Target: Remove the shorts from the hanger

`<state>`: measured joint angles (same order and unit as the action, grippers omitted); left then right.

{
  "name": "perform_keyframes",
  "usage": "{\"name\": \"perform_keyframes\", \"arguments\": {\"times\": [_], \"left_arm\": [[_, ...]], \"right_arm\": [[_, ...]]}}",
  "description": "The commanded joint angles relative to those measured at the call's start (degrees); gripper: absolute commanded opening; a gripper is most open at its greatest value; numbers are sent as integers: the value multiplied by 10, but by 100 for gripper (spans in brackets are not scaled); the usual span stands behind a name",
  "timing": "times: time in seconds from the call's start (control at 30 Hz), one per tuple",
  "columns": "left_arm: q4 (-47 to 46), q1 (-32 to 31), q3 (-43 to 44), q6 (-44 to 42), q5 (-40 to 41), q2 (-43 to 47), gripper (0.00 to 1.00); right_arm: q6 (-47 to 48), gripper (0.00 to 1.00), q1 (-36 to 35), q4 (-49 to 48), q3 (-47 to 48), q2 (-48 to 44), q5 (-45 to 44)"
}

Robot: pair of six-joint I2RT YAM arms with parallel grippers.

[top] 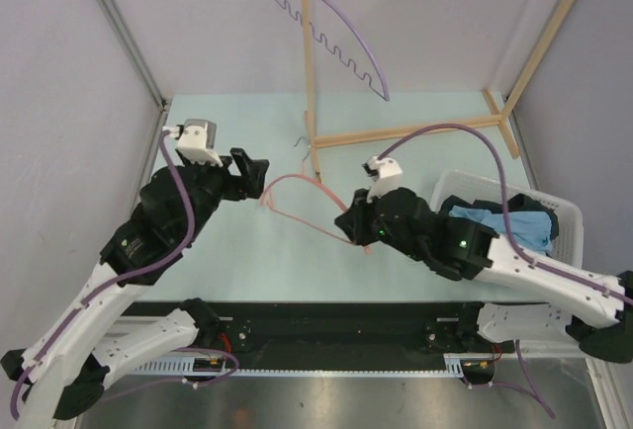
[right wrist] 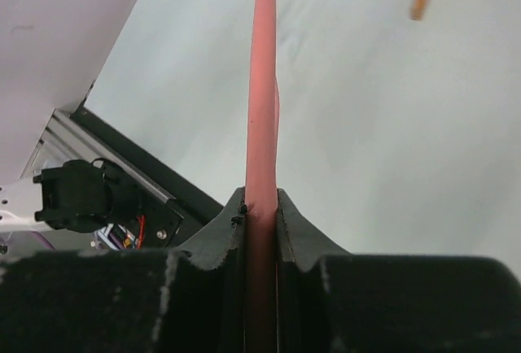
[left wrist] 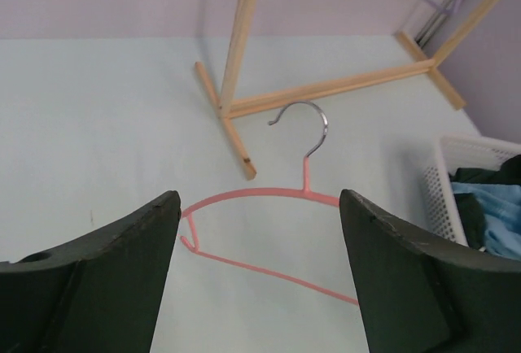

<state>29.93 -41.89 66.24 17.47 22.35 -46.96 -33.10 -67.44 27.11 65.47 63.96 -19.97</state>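
**Item 1.** Right gripper (right wrist: 262, 200), count one. The fingers are clamped on the right shoulder of the pink hanger (top: 297, 200), which runs straight out between them edge-on. The hold appears meant to steady the frame well above the table (top: 218, 251).

**Item 2.** Left gripper (top: 252, 170), count one. The fingers are spread wide and grip nothing. It sits at 9 o'clock of the hanger in the top view. Its wrist camera frames the hanger's shoulder between the two fingers. It has likely just let go of that free end.

**Item 3.** Pink hanger, count one. It is bare, with no fabric on it. Its metal hook (left wrist: 308, 128) points toward 12 o'clock, at the foot of the wooden rack (top: 310, 73).

**Item 4.** Purple hanger (top: 341, 39), count one. It hangs empty on the rack rail at 12 o'clock.

**Item 5.** Wooden rack, count one, standing at the far side of the table.

**Item 6.** White basket (top: 572, 214), count one, at 3 o'clock of the right gripper, beside that arm.

**Item 7.** Shorts, count two pairs. The black pair (top: 544, 204) and the light blue pair (top: 529, 227) lie bundled together inside the basket, touching each other and well apart from both hangers.

**Remark.** Both hangers are empty and both pairs are in the basket, so the removal looks complete. What seems left is setting down the pink hanger.
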Motion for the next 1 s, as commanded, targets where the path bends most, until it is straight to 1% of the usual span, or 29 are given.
{"name": "perform_keyframes", "arguments": {"times": [0.0, 0.03, 0.17, 0.2, 0.27, 0.3, 0.33, 0.4, 0.43, 0.53, 0.63, 0.8, 0.83, 0.87, 0.97], "left_arm": [[-37, -2, -9, -4, -36, 34, 85], [-38, -2, -13, -1, -42, 39, 85], [-44, -2, -31, 18, -70, 59, 85], [-46, -2, -40, 23, -76, 64, 85], [-51, -2, -49, 38, -81, 71, 86], [-53, -2, -56, 41, -82, 71, 87], [-55, -2, -59, 48, -83, 76, 88], [-59, -2, -63, 49, -88, 77, 89], [-59, -2, -63, 51, -90, 77, 89], [-58, -2, -62, 53, -92, 78, 90], [-59, -2, -64, 55, -88, 83, 91], [-57, -2, -66, 58, -91, 94, 90], [-55, -2, -66, 62, -93, 96, 90], [-54, -2, -68, 63, -95, 98, 90], [-54, -2, -75, 74, -110, 103, 91]], "right_arm": [[-44, 0, 55, 29, -32, -95, -39], [-52, 0, 70, 36, -44, -132, -36], [-57, 0, 153, 78, -56, -211, -22], [-54, 0, 189, 84, -57, -226, -14], [-39, 0, 223, 89, -56, -256, -5], [-31, 0, 240, 87, -57, -264, -3], [-23, 0, 272, 86, -55, -270, 1], [7, 0, 298, 76, -48, -274, 5], [18, 0, 323, 72, -46, -271, 5], [79, 0, 354, 16, -44, -257, 14], [144, 0, 383, -98, -44, -229, 13], [186, 0, 441, -233, -42, -174, 40], [192, 0, 448, -282, -42, -152, 50], [191, 0, 455, -307, -42, -143, 75], [200, 0, 468, -399, -40, -101, 107]]}}
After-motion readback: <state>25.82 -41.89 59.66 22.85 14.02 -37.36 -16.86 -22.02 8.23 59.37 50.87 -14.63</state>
